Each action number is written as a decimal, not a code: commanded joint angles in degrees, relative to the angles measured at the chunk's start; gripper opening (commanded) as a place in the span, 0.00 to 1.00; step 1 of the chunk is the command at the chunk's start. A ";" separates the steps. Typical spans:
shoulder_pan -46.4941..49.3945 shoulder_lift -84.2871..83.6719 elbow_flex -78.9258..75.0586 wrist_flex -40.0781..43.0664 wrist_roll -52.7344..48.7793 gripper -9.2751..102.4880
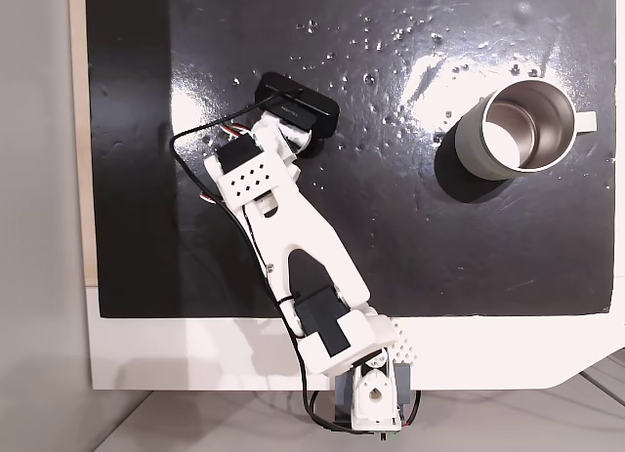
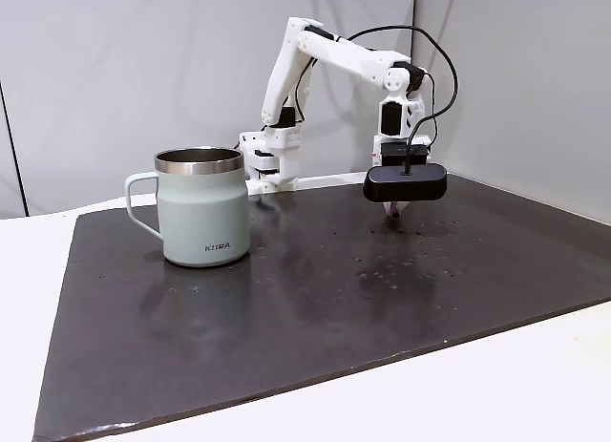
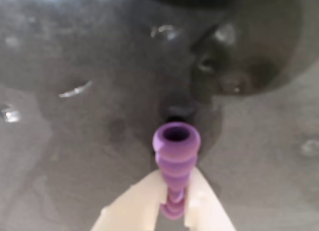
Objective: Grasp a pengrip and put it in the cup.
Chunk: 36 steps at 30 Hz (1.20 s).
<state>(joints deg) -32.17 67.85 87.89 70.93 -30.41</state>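
The pengrip (image 3: pixel 175 161) looks like soft purple rubber, ribbed in rounded rings with a dull sheen, its open end smooth. The pincer (image 3: pixel 172 203) pinching it has cream plastic fingers (image 3: pixel 134 206), matt and slightly grainy. The cup (image 2: pixel 202 208) has a matt grey-green coated wall, a bare polished steel rim and, in a fixed view, a shiny brushed metal inside (image 1: pixel 522 130). The black mat (image 1: pixel 459 237) is glossy, throwing back glare, with small raised droplets or flecks towards twelve o'clock. The table (image 1: pixel 195 349) beneath is smooth white. The arm (image 1: pixel 293 227) is matt white plastic with black glossy parts.
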 commanded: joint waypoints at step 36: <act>59.68 29.62 -23.47 22.59 -31.11 0.08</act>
<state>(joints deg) 25.31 96.15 68.73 97.21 -60.64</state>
